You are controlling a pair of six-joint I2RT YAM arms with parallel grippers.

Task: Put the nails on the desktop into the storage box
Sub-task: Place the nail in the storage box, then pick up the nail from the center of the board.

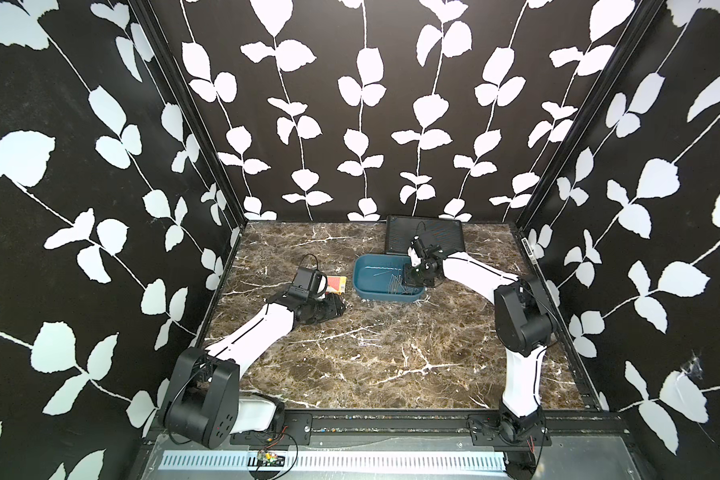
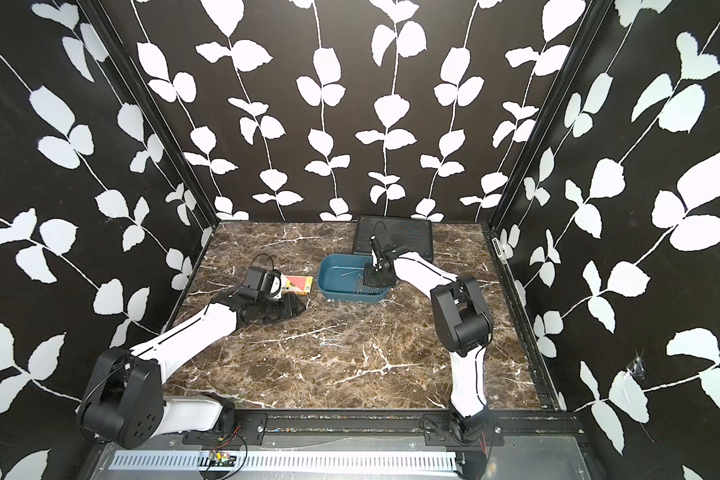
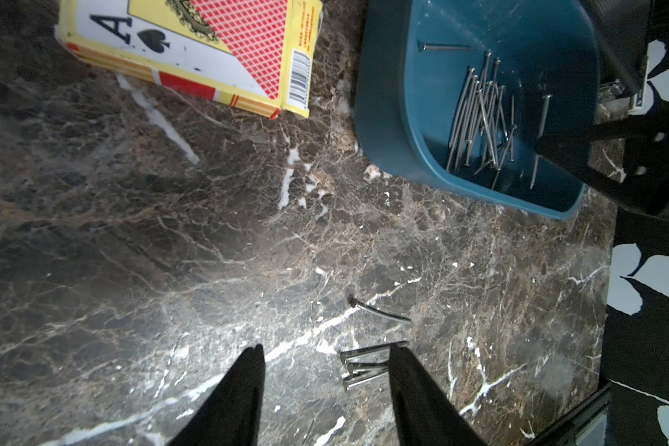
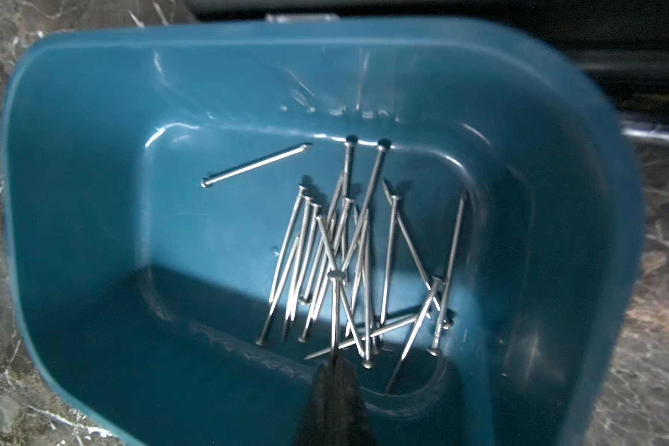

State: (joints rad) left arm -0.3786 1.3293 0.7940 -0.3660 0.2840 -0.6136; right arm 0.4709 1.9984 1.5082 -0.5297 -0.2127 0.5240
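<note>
The blue storage box (image 1: 375, 294) sits on the brown surface (image 1: 391, 374), toward the back. A black case (image 1: 425, 235) lies just behind it. A card box (image 1: 336, 284) lies near its left side. Both top views show all of this.

Many nails (image 4: 364, 251) lie in a pile inside the storage box (image 4: 93, 154). One of them lies alone beside the pile. The right arm (image 1: 470, 266) reaches over the end of the box next to it. The right jaws are shut tight on one nail (image 4: 335, 309). The black fingers (image 4: 321, 394) pinch it by its sharp end. Its flat head sticks out over the pile.

Some nails are not in the box. A small bunch (image 3: 365, 367) lies on the surface in front of the box, well apart from it. One more nail (image 3: 379, 312) lies just beside the bunch. In a top view they show only as thin pale lines (image 1: 371, 343).

The left arm (image 1: 262, 328) is low over the surface. The left jaws are apart and hold nothing. In the left wrist view the bunch shows in the gap between the two black fingers (image 3: 244, 390). One finger hides part of it, and I cannot tell if it touches.
</note>
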